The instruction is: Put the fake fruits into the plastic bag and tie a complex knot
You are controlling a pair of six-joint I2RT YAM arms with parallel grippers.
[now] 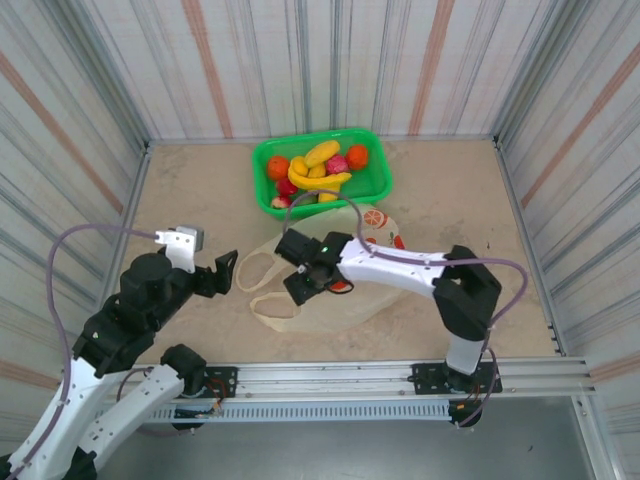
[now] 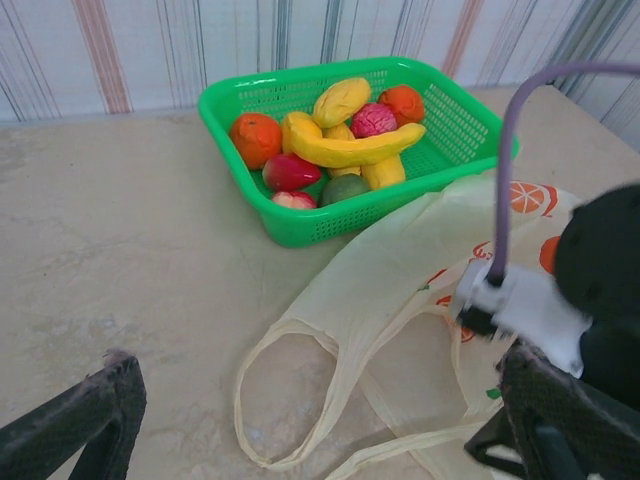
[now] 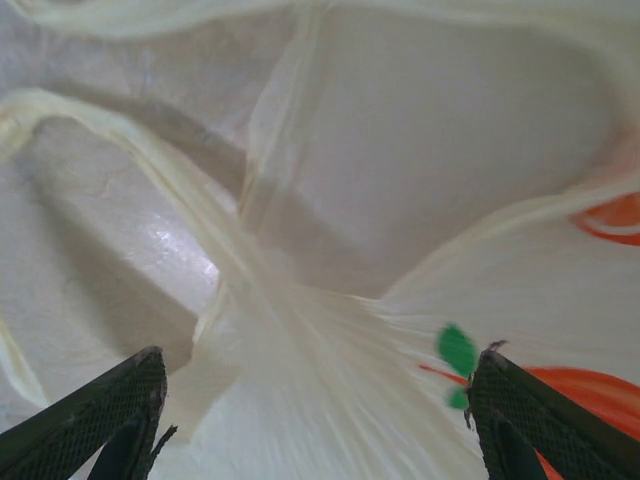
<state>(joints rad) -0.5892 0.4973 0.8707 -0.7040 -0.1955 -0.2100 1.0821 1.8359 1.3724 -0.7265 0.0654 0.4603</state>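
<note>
Bananas, oranges and other fake fruits (image 1: 318, 170) sit heaped in a green basket (image 1: 375, 185) at the far middle of the tabletop (image 1: 190, 210). Just on its near side the plastic bag (image 1: 395, 295) lies flat, its two loop handles (image 1: 262, 272) spread out to the left. The right pincer (image 1: 290, 266) hangs low over the bag's neck, jaws wide apart on either side of the gathered film, gripping nothing. The left pincer (image 1: 228, 275), at the left just beside the handles, also stands wide open and empty, clear of the bag.
</note>
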